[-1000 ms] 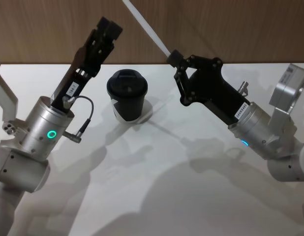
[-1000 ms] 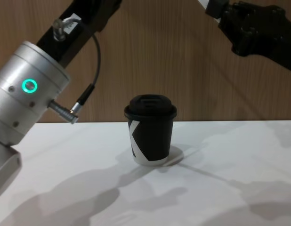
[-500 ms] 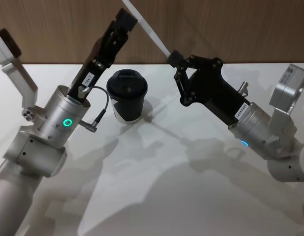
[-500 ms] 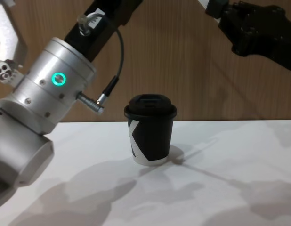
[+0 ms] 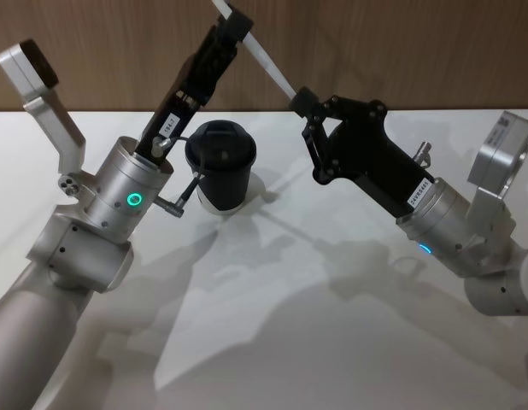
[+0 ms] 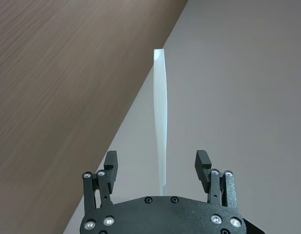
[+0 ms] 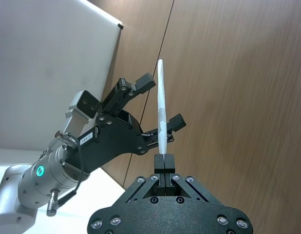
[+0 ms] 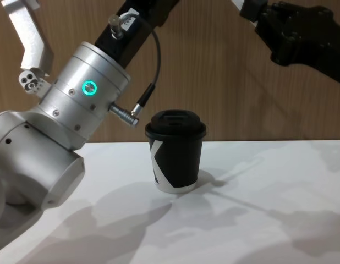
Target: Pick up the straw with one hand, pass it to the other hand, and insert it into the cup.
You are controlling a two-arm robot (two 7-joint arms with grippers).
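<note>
My right gripper (image 5: pixel 300 101) (image 7: pixel 161 161), all black, is shut on the lower end of the straw (image 5: pixel 264 61) (image 7: pixel 161 109), holding it high above the table so that it slants up and to the left. My left gripper (image 5: pixel 233 20) (image 6: pixel 157 163) (image 7: pixel 164 100), with its silver wrist and green ring, is open. Its two fingers stand on either side of the straw (image 6: pixel 161 131) near its upper part without touching it. The black lidded cup (image 5: pixel 221 164) (image 8: pixel 176 152) stands upright on the table, below and between both grippers.
The white table (image 5: pixel 290 325) stretches in front of the cup. A brown wooden wall (image 8: pixel 225 82) rises behind it. My left arm's silver wrist (image 8: pixel 85 99) hangs close to the cup's left side, with a thin dark cable (image 8: pixel 151 71) looping from it.
My left arm has swung up and to the right, bringing its open fingers around the straw. The right gripper, the straw and the cup have stayed put.
</note>
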